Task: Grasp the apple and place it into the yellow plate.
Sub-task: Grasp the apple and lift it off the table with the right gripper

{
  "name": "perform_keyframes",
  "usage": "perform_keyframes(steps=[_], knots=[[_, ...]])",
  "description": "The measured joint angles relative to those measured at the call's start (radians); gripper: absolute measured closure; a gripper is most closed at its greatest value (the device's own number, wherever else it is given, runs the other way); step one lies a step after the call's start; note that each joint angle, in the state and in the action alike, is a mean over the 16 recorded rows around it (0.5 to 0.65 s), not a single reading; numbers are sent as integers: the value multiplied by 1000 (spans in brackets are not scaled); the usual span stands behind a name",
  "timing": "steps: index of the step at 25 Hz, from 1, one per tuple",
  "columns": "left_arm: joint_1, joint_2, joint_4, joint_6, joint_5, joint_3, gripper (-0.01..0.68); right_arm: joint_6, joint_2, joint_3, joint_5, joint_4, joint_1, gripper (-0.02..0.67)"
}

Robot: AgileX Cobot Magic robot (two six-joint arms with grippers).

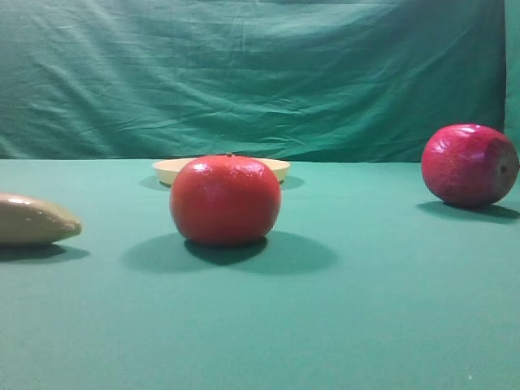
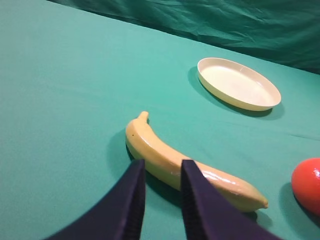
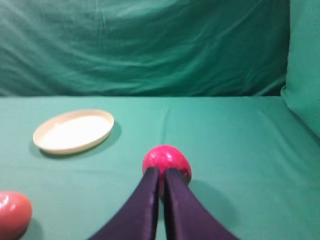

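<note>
The apple, dark crimson with speckles, lies on the green cloth at the far right. In the right wrist view the apple sits just beyond my right gripper, whose fingers are nearly together and hold nothing. The yellow plate stands at the back, partly hidden behind the orange-red fruit. It is empty in the left wrist view and in the right wrist view. My left gripper hovers slightly open above a banana, holding nothing. Neither gripper shows in the exterior high view.
A large orange-red round fruit sits mid-table in front of the plate; it also shows in the left wrist view and the right wrist view. A pale banana lies at the left. A green backdrop hangs behind.
</note>
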Motion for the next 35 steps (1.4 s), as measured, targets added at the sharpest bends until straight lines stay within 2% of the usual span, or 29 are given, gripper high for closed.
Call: perform_keyframes(steps=[6, 10, 22, 25, 28, 35], knots=[[0, 0, 0, 0, 0, 0, 516, -25, 265, -144, 59, -1, 0, 643], [0, 0, 0, 0, 0, 0, 516, -46, 410, -230, 74, -1, 0, 583], [0, 0, 0, 0, 0, 0, 516, -150, 761, -429, 104, 3, 5, 124], [0, 0, 0, 0, 0, 0, 516, -168, 840, -464, 101, 2, 14, 40], [0, 0, 0, 0, 0, 0, 516, -175, 918, -496, 88, -3, 23, 5], [0, 0, 0, 0, 0, 0, 516, -180, 1091, -568, 30, -26, 43, 3]])
